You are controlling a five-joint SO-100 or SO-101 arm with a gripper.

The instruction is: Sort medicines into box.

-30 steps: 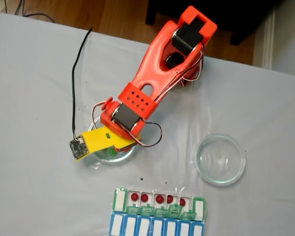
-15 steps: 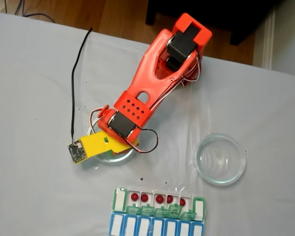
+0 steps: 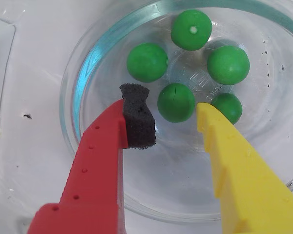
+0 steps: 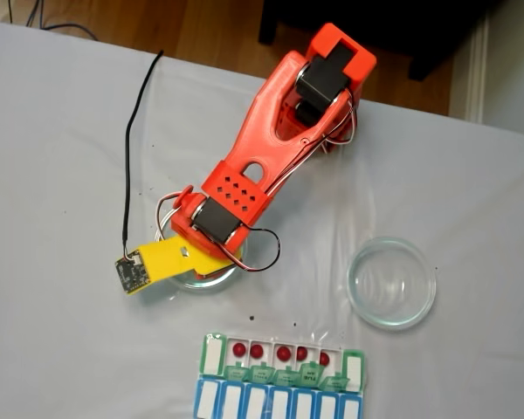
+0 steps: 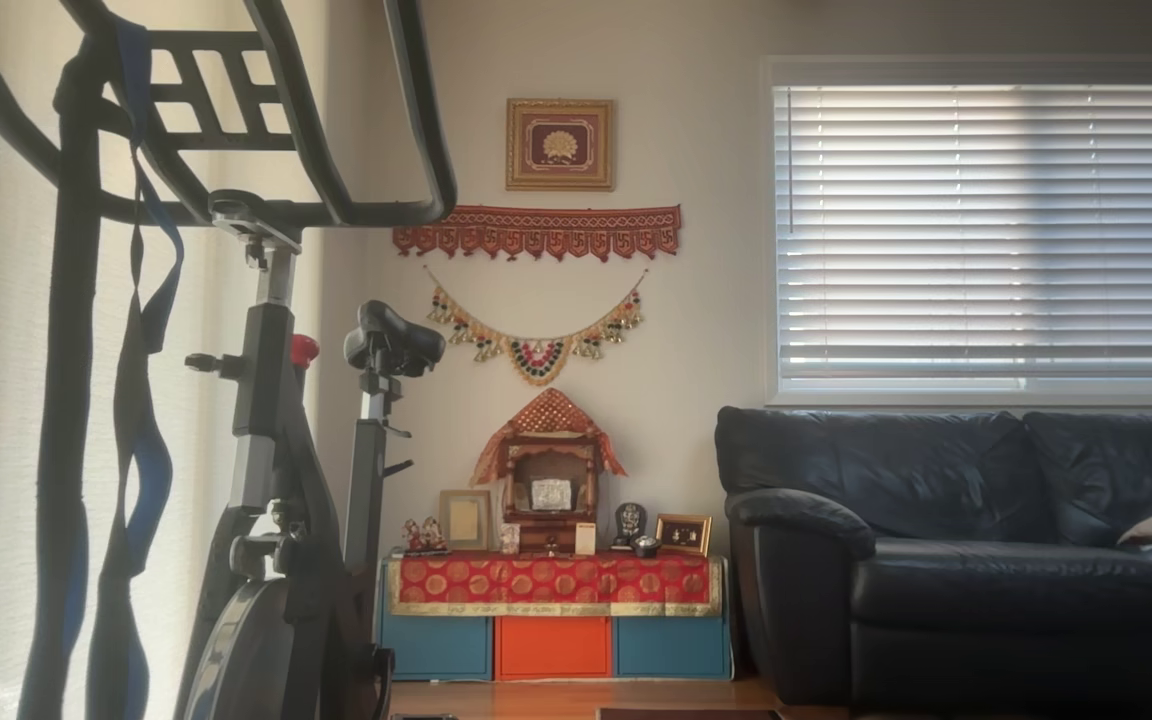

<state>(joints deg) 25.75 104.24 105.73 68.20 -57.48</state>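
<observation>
Several glossy green medicines lie in a clear glass dish (image 3: 88, 63); the nearest green pill (image 3: 176, 102) sits just beyond my fingertips. My gripper (image 3: 170, 114) hangs open inside the dish, its red finger with a black foam pad (image 3: 136, 122) left of that pill and its yellow finger (image 3: 224, 156) to the right, touching nothing. From above, the orange arm (image 4: 244, 175) covers this dish (image 4: 201, 278). The box (image 4: 356, 371) lies at the bottom edge, with several red medicines (image 4: 238, 349) in its white compartments.
An empty glass dish (image 4: 391, 282) stands right of the arm, above the box's right end. A black cable (image 4: 138, 131) runs from the wrist camera board (image 4: 129, 272) across the white tablecloth. The other view shows a living room away from the table.
The arm has folded down and shifted slightly left over the left dish, carrying the yellow camera mount lower and to the left. The box and the empty dish have stayed put.
</observation>
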